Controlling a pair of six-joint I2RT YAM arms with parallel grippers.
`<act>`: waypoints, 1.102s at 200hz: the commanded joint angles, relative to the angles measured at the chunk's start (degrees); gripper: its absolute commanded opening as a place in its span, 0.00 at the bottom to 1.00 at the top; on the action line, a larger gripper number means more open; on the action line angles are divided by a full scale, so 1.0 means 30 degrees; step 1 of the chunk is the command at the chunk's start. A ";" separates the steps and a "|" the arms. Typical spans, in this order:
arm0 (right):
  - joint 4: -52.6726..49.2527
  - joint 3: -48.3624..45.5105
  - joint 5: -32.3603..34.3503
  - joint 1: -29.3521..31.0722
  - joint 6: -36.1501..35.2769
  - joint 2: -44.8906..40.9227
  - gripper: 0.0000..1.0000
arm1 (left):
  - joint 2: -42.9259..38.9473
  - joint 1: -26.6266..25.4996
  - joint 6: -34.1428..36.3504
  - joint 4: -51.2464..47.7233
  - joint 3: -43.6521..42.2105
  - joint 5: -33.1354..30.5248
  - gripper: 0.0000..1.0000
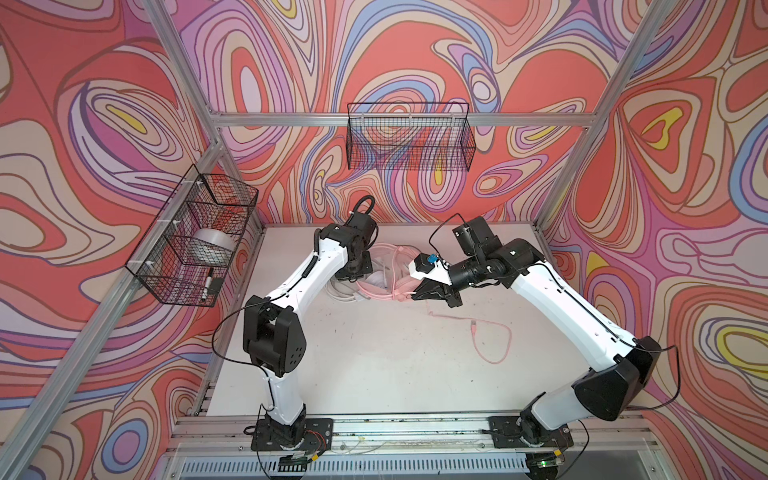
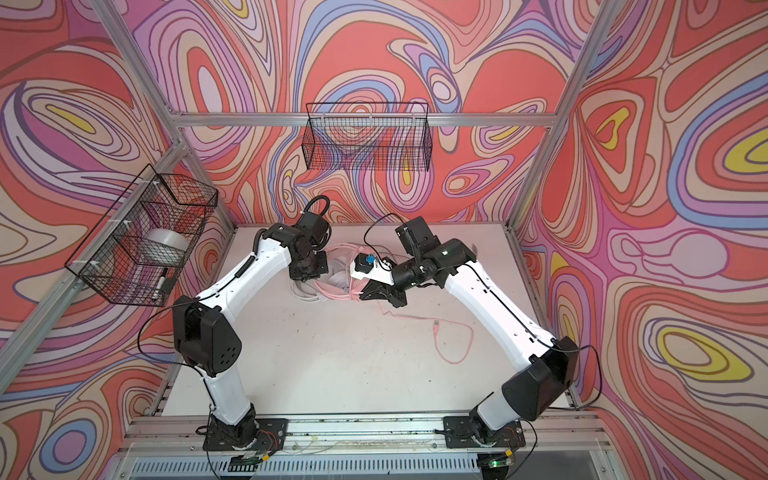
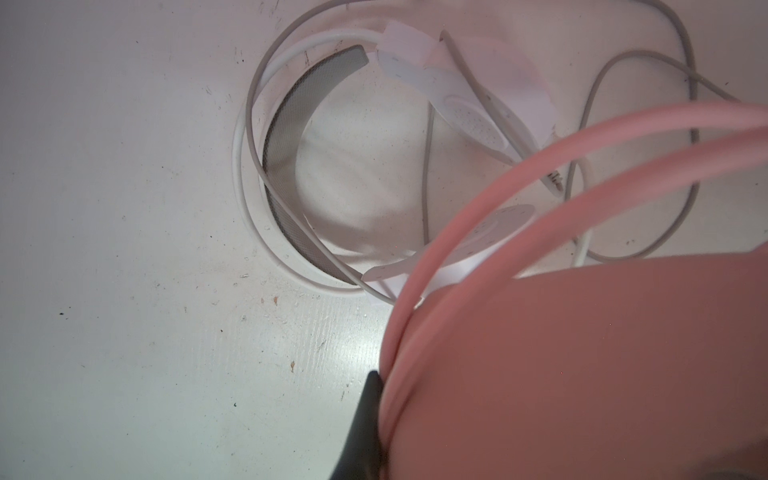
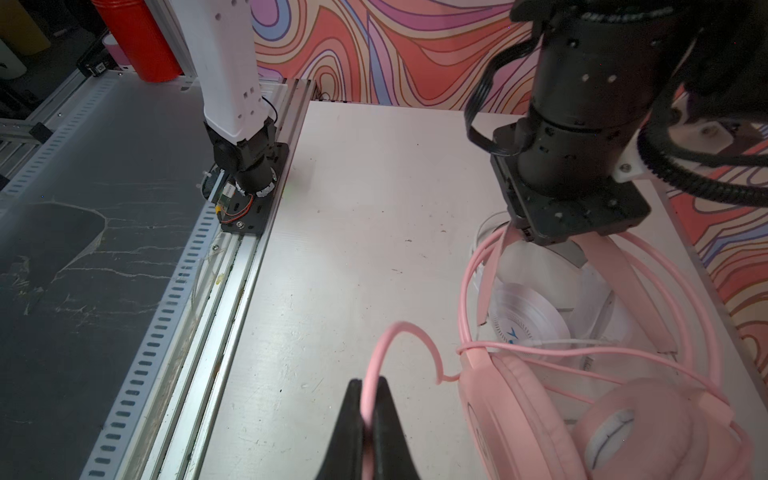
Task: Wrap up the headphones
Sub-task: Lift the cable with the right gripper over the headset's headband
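The pink headphones (image 1: pixel 384 272) hang in the air over the back middle of the table, above the white headphones (image 1: pixel 343 291). My left gripper (image 1: pixel 355 272) points down over them, shut on the pink headband (image 3: pixel 490 199); one black finger (image 3: pixel 365 415) shows beside the band. In the left wrist view the white headphones (image 3: pixel 457 99) lie flat with their grey-white cable (image 3: pixel 648 66) looped round them. My right gripper (image 4: pixel 369 388) is shut on the pink cable (image 4: pixel 392 332), just beside a pink earcup (image 4: pixel 523 415). The remaining pink cable (image 1: pixel 496 345) trails to the right on the table and ends in a plug (image 1: pixel 473 323).
A wire basket (image 1: pixel 191 237) on the left wall holds a tape roll (image 1: pixel 212 245) and a marker (image 1: pixel 208 284). A second wire basket (image 1: pixel 411 137) hangs on the back wall. Both arm bases sit on the front rail (image 1: pixel 407 428).
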 commanded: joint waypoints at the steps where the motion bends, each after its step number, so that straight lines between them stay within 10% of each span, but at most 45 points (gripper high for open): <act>1: -0.1575 0.0715 -0.0685 0.0214 -0.1059 0.0474 0.00 | -0.0030 0.0006 -0.0608 0.0238 0.1034 0.0653 0.00; 220: 0.1599 0.2193 0.4345 0.0463 0.1510 0.1386 0.00 | 0.0057 -0.0314 0.0944 -0.0275 -0.0022 0.0173 0.00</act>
